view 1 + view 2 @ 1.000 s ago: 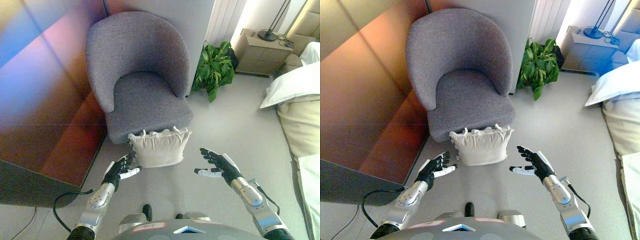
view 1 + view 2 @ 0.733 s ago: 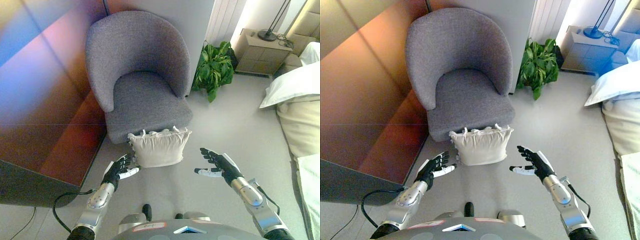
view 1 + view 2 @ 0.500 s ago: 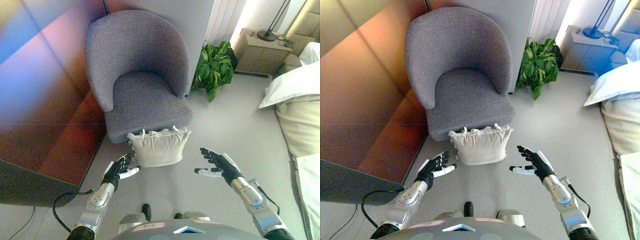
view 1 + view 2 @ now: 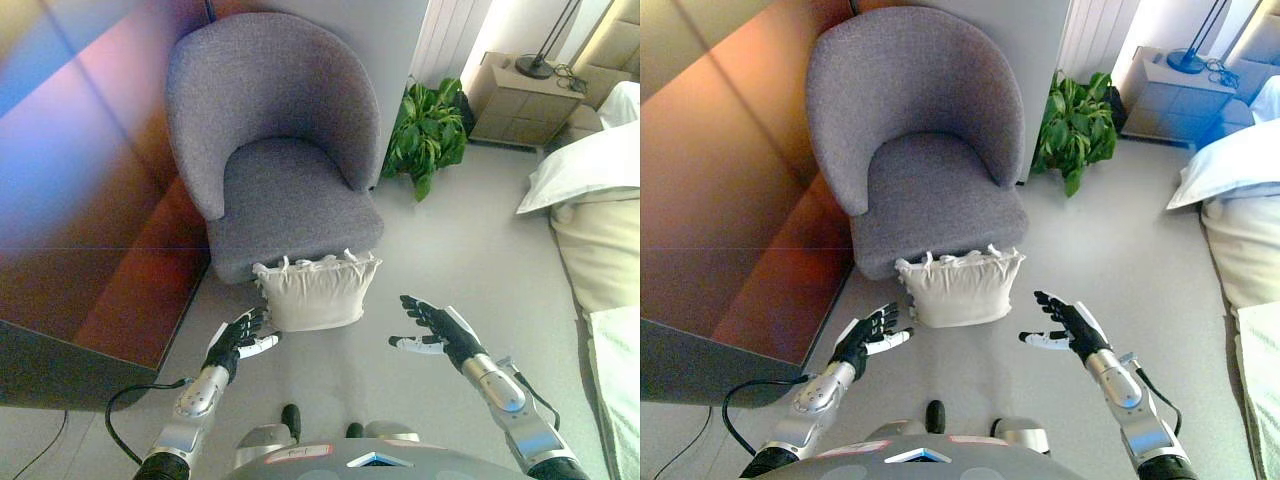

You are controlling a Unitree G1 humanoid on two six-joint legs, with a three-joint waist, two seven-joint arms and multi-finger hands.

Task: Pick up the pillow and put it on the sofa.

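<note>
A cream pillow (image 4: 315,291) with tied tabs along its top stands on the floor, leaning against the front of a grey tub armchair (image 4: 280,160). My left hand (image 4: 238,337) is open, low and just left of the pillow's lower left corner, apart from it. On the other side my right hand (image 4: 436,328) hovers open, palm turned inward, a short way from the pillow's right edge. Neither hand holds anything. The chair's seat (image 4: 935,195) is bare.
A brown wooden panel (image 4: 90,200) runs along the left. A potted green plant (image 4: 428,135) stands right of the chair, a bedside table (image 4: 515,100) with a lamp base behind it. A bed with a white pillow (image 4: 585,165) fills the right edge.
The whole scene has slid slightly up and left, so the camera has moved a little. Both hands stay open in the same places beside the pillow.
</note>
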